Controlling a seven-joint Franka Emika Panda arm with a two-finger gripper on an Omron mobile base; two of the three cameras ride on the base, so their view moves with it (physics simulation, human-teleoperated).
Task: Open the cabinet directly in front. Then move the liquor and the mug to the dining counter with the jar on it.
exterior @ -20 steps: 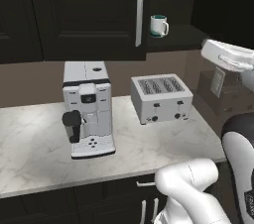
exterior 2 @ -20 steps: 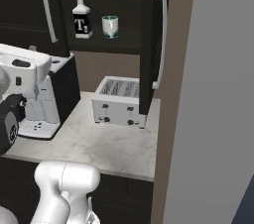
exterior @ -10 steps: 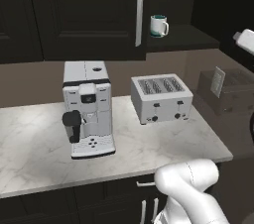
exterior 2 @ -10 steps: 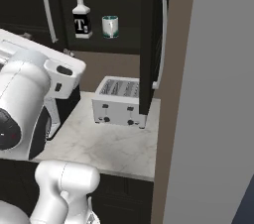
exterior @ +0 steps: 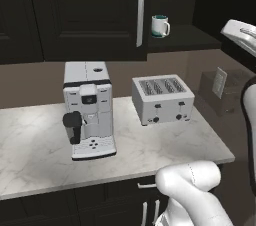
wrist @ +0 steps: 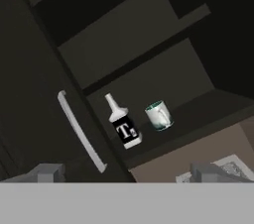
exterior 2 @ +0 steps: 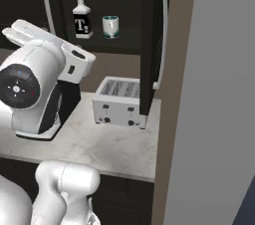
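With the cabinet (exterior 2: 149, 45) standing open, I list its lower shelf: one liquor (wrist: 122, 125), dark-labelled and pale-necked, upright; one mug (wrist: 158, 115), just beside it and not touching. My claw (wrist: 124, 172) hangs in front of the shelf and below it, well apart from both, jaws spread wide and holding nothing. Step in hand, as I judge it: reach in for the liquor. Best taken at the body under the neck, jaws straddling it, coming straight in so the mug is not nudged. Edges to mind: the open door (exterior 2: 148, 55) on one side, the shelf above. Below stand a toaster (exterior: 162, 99) and coffee machine (exterior: 88, 109) on the counter (exterior: 45, 155); withdraw level before lowering.
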